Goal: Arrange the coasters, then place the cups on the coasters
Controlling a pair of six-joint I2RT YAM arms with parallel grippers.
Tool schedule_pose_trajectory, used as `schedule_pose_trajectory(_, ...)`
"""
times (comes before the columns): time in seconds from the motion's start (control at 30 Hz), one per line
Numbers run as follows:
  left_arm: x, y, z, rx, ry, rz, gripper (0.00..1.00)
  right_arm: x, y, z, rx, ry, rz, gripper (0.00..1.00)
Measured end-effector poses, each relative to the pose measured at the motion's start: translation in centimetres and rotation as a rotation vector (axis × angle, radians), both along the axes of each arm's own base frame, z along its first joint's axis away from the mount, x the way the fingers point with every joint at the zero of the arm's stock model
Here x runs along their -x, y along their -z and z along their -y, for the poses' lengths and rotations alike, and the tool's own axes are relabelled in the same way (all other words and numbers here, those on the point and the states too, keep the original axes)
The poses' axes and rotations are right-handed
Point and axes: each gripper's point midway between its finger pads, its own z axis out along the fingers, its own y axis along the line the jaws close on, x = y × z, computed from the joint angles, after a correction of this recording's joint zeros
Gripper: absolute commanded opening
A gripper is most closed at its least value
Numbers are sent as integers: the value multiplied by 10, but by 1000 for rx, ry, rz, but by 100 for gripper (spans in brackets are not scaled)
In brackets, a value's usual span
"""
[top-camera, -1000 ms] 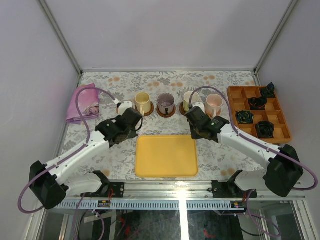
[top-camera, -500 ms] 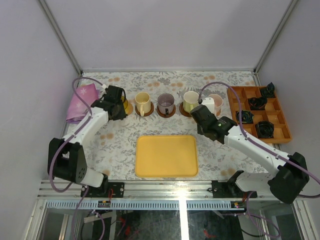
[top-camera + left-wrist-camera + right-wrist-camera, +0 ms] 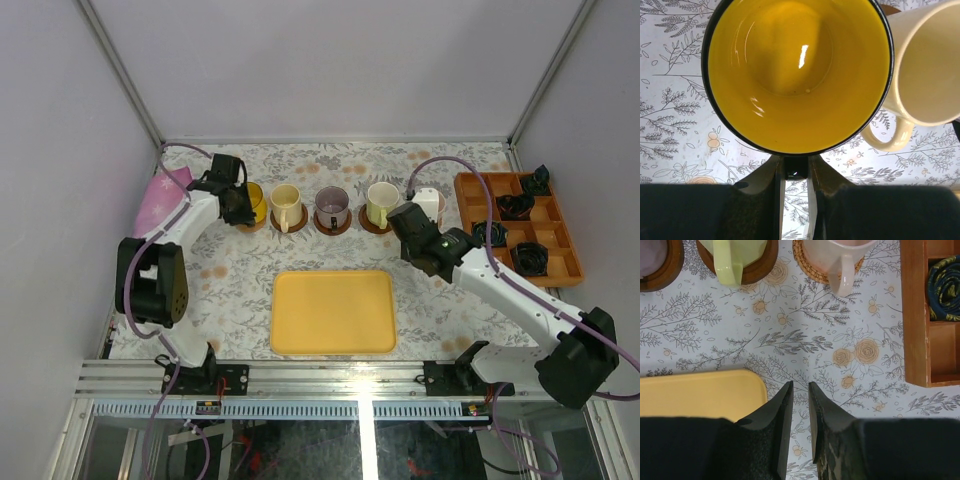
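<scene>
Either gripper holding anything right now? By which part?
Left gripper pinches the yellow cup by what looks like its dark handle, just outside the rim. Right gripper holds nothing, jaws narrowly apart.

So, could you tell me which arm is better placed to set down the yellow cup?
Left. The left claw grips the yellow cup by its handle at the row's left end; the right claw hangs empty beside the tray, near the pink cup.

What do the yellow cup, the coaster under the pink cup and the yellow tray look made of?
The yellow cup: probably glazed ceramic; glossy inside with sharp light glints. The coaster under the pink cup: looks woven fibre or ribbed wood, matte tan; little shows. The yellow tray: likely plastic or silicone; smooth, matte, rounded corner.
</scene>
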Motion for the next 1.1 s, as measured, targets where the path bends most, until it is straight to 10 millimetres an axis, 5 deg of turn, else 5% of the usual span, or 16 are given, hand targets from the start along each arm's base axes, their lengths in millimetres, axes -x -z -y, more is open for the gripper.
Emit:
schedule_pose_trajectory(0.23, -6, 15, -10, -5, 26, -40, 0, -2, -2, 1, -5, 8, 5, 26)
schedule_pose_trajectory(0.57, -23, 7, -13, -26, 53, -21, 0, -7, 1, -2, 1, 11, -7, 26)
schedule_pose_trajectory(1.1, -12, 13, -17, -45, 68, -71, 0, -11, 3, -6, 2, 7, -20, 26)
